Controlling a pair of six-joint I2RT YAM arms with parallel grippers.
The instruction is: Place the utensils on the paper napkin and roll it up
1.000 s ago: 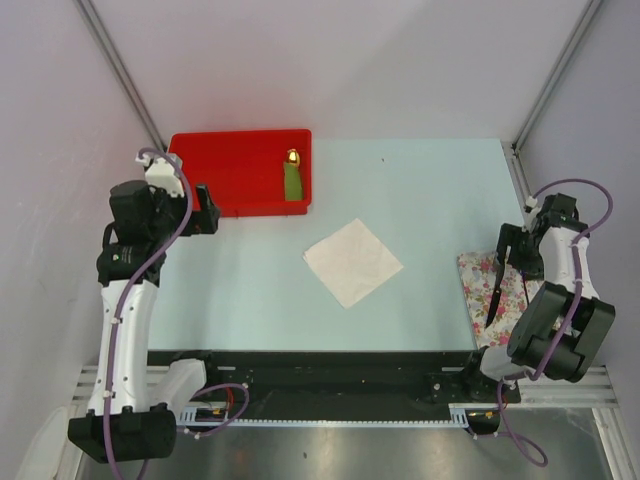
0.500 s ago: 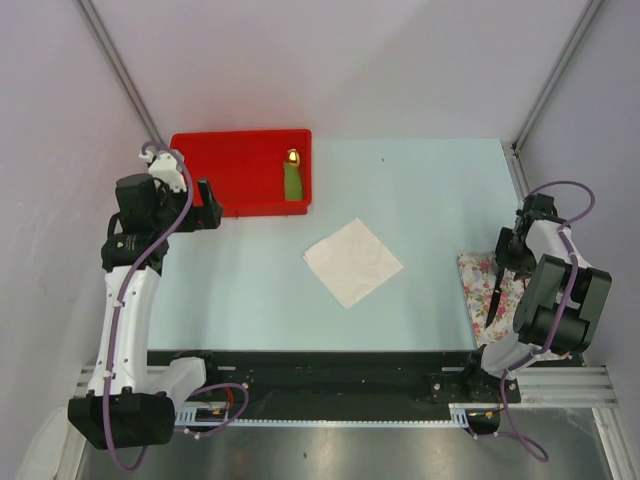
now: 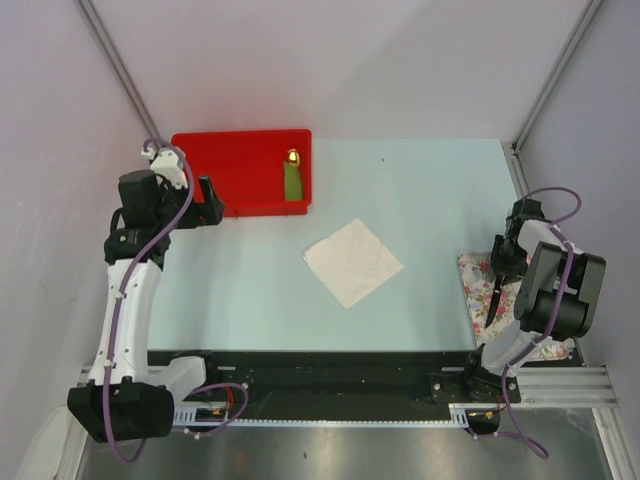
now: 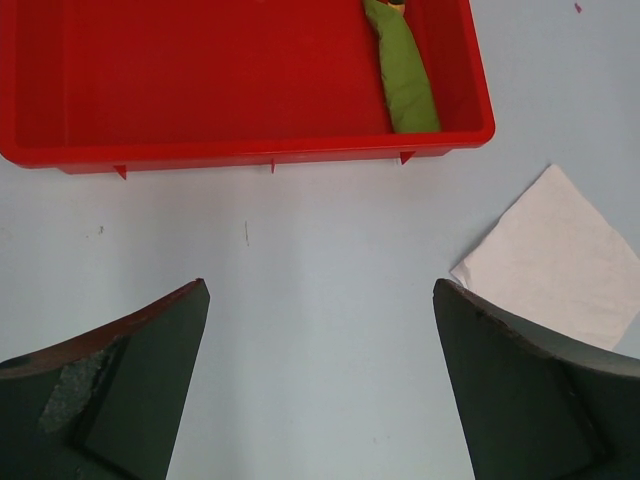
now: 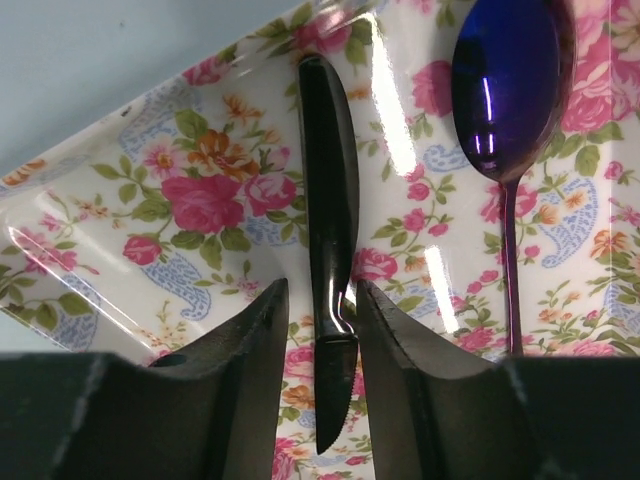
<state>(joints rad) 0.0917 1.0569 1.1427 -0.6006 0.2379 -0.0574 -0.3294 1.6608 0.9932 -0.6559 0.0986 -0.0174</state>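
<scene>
The white paper napkin [image 3: 352,262] [image 4: 560,255] lies flat mid-table with nothing on it. Both utensils rest on a glossy flower-printed tray [image 3: 480,292] [image 5: 200,190] at the right edge: a thin black knife [image 5: 325,200] and a spoon with a purple bowl [image 5: 505,80] beside it. My right gripper [image 3: 497,262] [image 5: 320,290] is down over the tray. Its jaws straddle the knife near the blade, narrowed, with a small gap still showing on the left side. My left gripper [image 3: 210,205] [image 4: 320,290] hovers wide open over bare table, just in front of the red bin.
A red bin [image 3: 230,170] [image 4: 200,80] stands at the back left and holds a green piece with a gold tip [image 3: 292,180] [image 4: 405,80]. The tray sits close to the table's right edge.
My right gripper has dropped onto the tray, and its jaws have narrowed from wide to close around the knife. The left arm has shifted only slightly.
</scene>
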